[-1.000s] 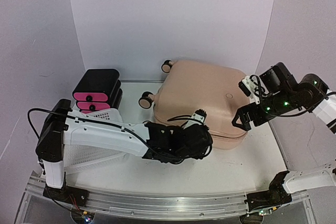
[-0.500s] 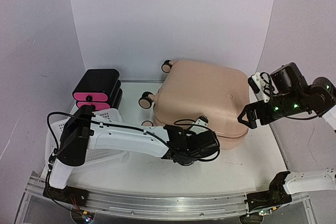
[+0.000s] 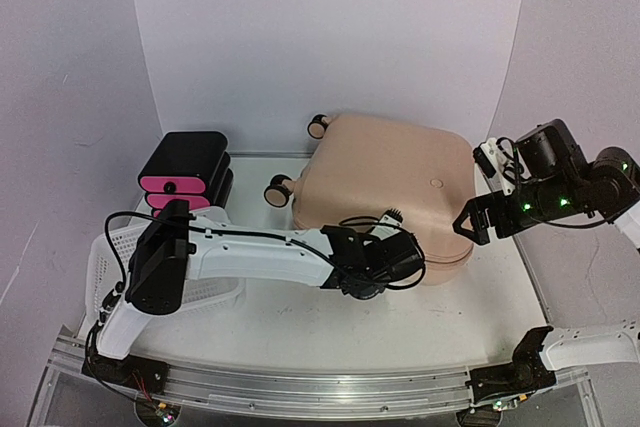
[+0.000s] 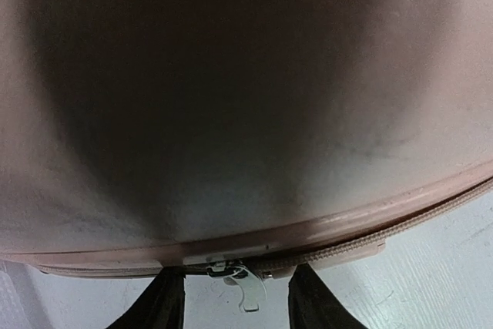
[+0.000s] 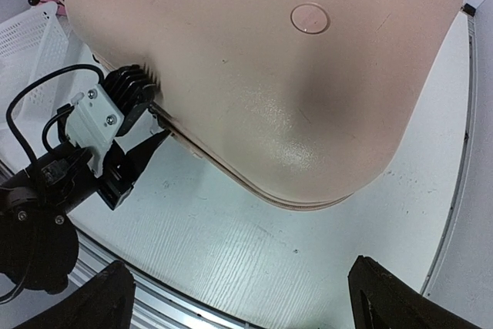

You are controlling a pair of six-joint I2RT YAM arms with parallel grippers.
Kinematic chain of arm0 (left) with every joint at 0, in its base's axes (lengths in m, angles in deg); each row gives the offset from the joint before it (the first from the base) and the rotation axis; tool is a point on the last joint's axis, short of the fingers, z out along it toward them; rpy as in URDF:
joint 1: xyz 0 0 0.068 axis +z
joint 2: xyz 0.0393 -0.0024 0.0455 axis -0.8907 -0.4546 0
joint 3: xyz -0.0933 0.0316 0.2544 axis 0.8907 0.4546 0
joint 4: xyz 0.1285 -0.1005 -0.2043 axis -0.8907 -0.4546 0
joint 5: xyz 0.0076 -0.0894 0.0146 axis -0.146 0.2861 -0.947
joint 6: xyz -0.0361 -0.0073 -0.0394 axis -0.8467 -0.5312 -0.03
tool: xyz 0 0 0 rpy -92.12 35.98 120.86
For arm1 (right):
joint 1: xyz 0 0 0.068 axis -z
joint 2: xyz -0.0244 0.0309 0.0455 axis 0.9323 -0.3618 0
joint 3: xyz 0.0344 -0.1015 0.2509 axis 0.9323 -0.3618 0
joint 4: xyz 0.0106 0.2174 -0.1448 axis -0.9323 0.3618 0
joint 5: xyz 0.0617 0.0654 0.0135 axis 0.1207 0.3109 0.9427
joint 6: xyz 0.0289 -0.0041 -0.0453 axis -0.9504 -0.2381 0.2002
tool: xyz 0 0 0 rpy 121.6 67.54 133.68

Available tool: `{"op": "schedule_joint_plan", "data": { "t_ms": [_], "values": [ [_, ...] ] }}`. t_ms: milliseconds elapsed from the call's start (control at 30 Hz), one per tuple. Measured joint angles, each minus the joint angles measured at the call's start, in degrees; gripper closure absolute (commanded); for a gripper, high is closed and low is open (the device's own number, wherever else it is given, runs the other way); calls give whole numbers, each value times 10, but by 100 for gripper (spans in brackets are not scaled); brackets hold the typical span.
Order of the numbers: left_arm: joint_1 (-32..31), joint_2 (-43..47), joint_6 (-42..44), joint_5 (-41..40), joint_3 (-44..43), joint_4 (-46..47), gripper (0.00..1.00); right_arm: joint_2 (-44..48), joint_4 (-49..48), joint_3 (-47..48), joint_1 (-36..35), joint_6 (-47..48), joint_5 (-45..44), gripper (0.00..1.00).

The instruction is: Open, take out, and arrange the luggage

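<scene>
Shifted rightward along the near seam of the luggage [image 3: 385, 182] since a second ago: left end effector [image 4: 235, 294], narrowed too. Luggage closed, flat on the counter [image 3: 330, 342], wheels leftward. Half-closed astride the zipper pull [image 4: 245, 289], not yet gripping. Right end effector [image 3: 468, 230] wide, empty, beside the right corner. Risk judged: pull slipping free through a shallow or off-centre pinch.

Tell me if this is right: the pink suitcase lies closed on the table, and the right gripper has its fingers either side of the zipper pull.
Wrong arm. The left gripper has its fingers either side of the zipper pull, as the left wrist view shows. The rest holds.
</scene>
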Motion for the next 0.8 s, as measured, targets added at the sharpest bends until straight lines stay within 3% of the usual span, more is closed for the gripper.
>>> {"op": "schedule_joint_plan", "data": {
  "t_ms": [100, 500, 800],
  "values": [
    [-2, 0, 1, 1, -2, -3, 57, 0, 0, 0, 0, 0, -2, 2],
    [6, 1, 3, 43, 2, -9, 91, -5, 0, 0, 0, 0, -6, 2],
    [26, 71, 28, 141, 123, 108, 97, -5, 0, 0, 0, 0, -7, 2]
  ]
}}
